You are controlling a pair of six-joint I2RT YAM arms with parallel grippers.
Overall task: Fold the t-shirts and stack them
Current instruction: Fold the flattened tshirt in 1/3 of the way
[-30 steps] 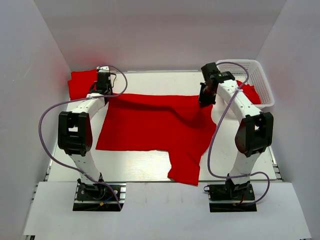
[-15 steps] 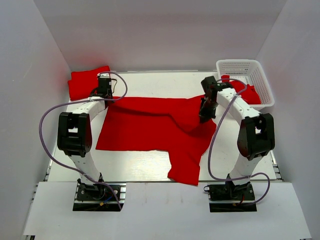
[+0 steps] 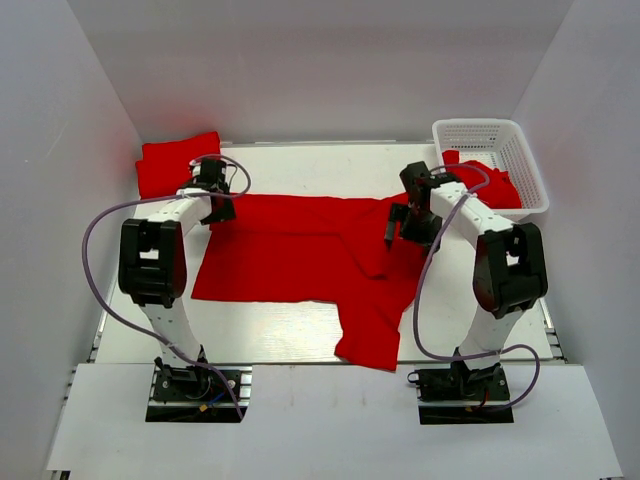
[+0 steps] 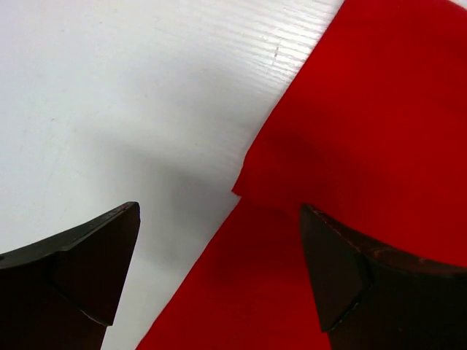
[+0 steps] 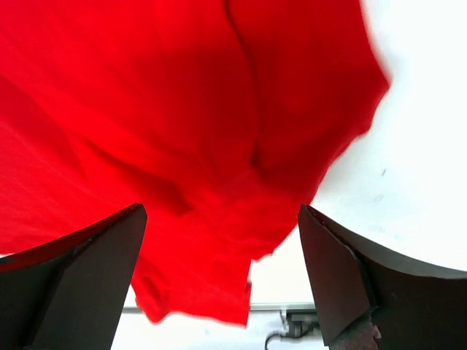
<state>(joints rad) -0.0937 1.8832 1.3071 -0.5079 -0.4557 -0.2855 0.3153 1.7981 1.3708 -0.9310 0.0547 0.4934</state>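
Three red t-shirts: a folded t-shirt (image 3: 175, 162) sits at the surface's (image 3: 300, 165) far-left corner, seemingly starting the stack. Another t-shirt (image 3: 492, 186) lies in the white basket (image 3: 488, 128), and the spread t-shirt (image 3: 290, 250) lies mid-surface. My left tool (image 4: 219, 215) gapes over its far-left edge and my right tool (image 5: 221, 213) above its right side, both empty, having just released a fold.

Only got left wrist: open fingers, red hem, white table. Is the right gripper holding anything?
Observer: No. Right gripper is open above the spread t-shirt, nothing between its fingers.
Operator: Any shirts already folded?
Observer: One folded t-shirt lies at the back left corner of the table.
Operator: More waiting?
Observer: Red cloth shows inside the white basket at back right.
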